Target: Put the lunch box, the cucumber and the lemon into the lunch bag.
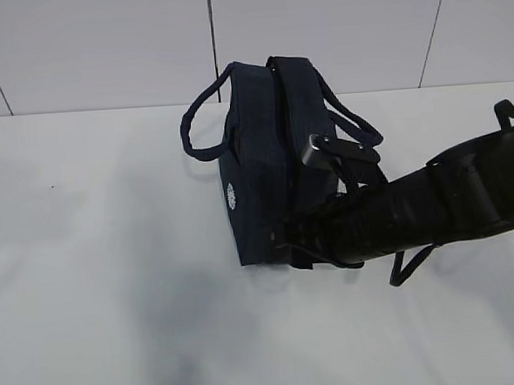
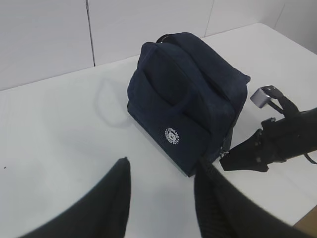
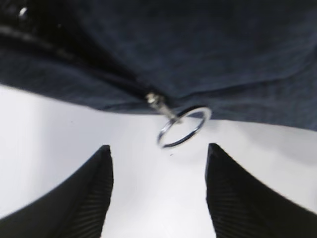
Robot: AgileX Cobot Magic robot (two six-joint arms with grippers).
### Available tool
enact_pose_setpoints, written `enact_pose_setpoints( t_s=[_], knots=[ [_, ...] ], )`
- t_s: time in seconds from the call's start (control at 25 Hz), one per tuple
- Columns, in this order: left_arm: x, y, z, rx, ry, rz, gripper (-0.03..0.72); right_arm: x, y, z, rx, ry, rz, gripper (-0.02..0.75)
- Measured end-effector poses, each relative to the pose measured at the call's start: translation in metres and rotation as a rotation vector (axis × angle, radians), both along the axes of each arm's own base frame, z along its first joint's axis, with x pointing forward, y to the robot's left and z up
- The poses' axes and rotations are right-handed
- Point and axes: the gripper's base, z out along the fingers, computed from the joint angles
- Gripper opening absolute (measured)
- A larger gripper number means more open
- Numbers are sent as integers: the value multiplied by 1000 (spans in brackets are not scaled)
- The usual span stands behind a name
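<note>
The lunch bag [image 1: 260, 170] stands on the white surface [image 1: 98, 298]. The right tool [image 3: 158, 193] reaches low to its near end, spread before the ring pull [image 3: 182, 128]. The left tool [image 2: 161, 198] hovers apart, spread too.

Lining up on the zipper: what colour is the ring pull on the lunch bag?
Shiny silver metal ring pull against the boxy dark navy fabric lunch bag; clearest in the right wrist view.

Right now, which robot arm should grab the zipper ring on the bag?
The right one, probably. Its end effector is open with the zipper ring just ahead, between its fingers, at the bag. The left end effector, also open, sits back from the bag on the logo side.
</note>
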Motion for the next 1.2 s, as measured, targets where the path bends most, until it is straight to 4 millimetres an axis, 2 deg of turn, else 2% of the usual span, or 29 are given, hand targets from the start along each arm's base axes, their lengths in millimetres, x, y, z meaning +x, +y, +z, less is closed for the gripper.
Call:
enact_pose_setpoints(
  t_s=[0.4,0.6,0.76,0.96,1.2],
  knots=[
    [0,0,-1,3,6,-2,308,4,-4,-1,-10,3,-77,440],
    [0,0,-1,3,6,-2,308,4,-4,-8,-25,15,-69,365],
    [0,0,-1,2,8,-2,308,4,-3,-12,-28,20,-58,347],
    [-1,0,-1,0,18,-5,308,8,-1,-8,-22,4,-55,321],
    [-1,0,-2,4,30,-9,308,9,-1,-8,-33,-10,-44,236]
  ],
)
